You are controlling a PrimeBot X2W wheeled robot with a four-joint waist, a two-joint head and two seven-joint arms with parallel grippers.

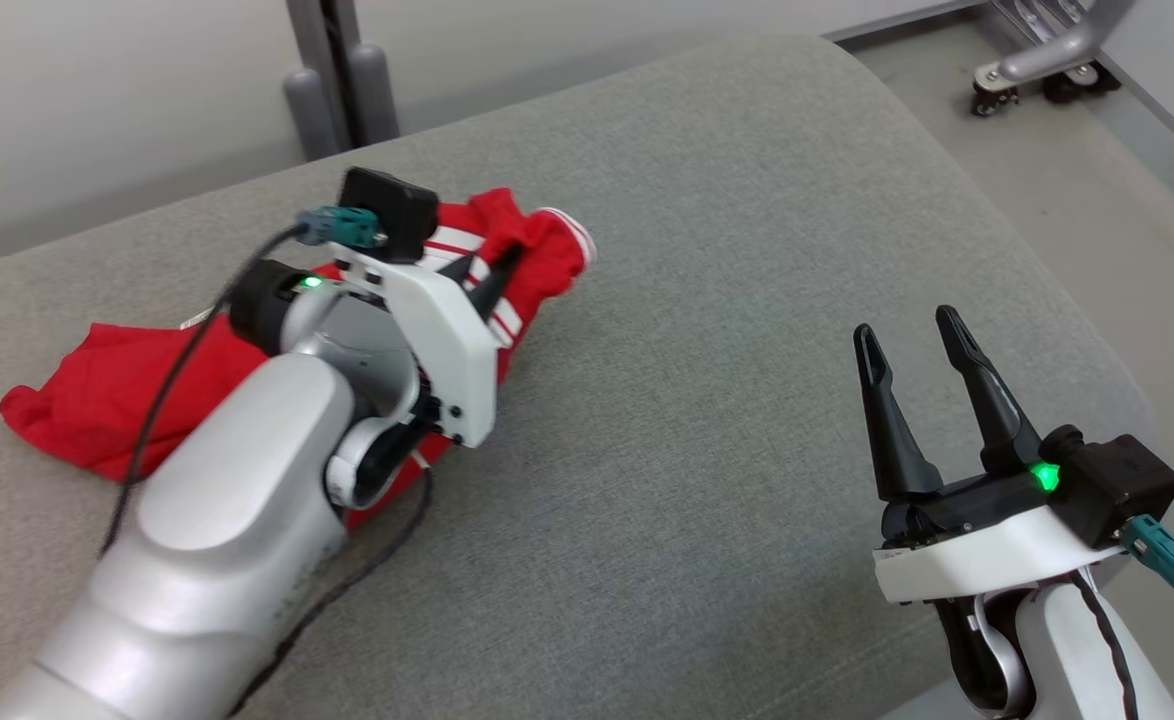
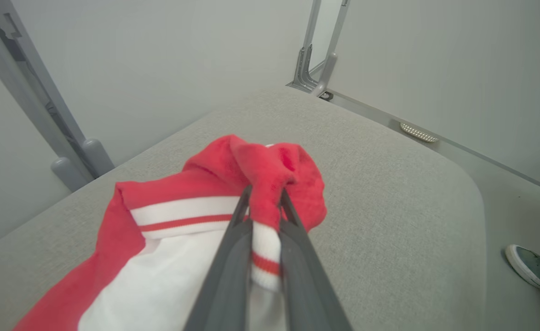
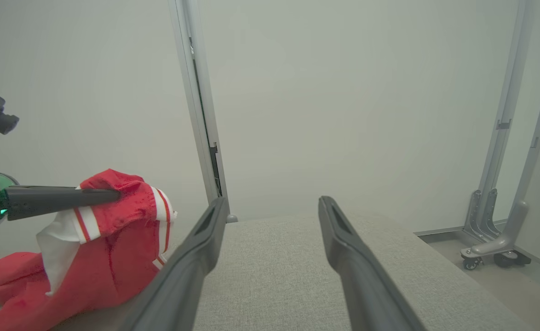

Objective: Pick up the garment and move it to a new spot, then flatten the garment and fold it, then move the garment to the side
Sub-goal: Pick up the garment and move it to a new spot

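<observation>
The red garment, white-striped at the trim, is bunched up on the far left part of the grey cushion; one end is lifted clear, the rest is left lying on the cushion. That raised end is pinched at the ribbed trim by the left claw, jaws narrow with just a fold of cloth between them; the right claw is held wide with nothing in it, well apart over the near right of the cushion.

What could go wrong from here, probably:

- Only a small bite of cloth is held, so it could be tugged out if the trailing part gets dragged across the woven cushion fabric.
- The garment is so crumpled that it could be set down as a lump, and flattening would be made much harder.
- The black cable on the left arm is hung right across the cloth, so a snag can't be ruled out once the arm is swung to a new spot.
</observation>
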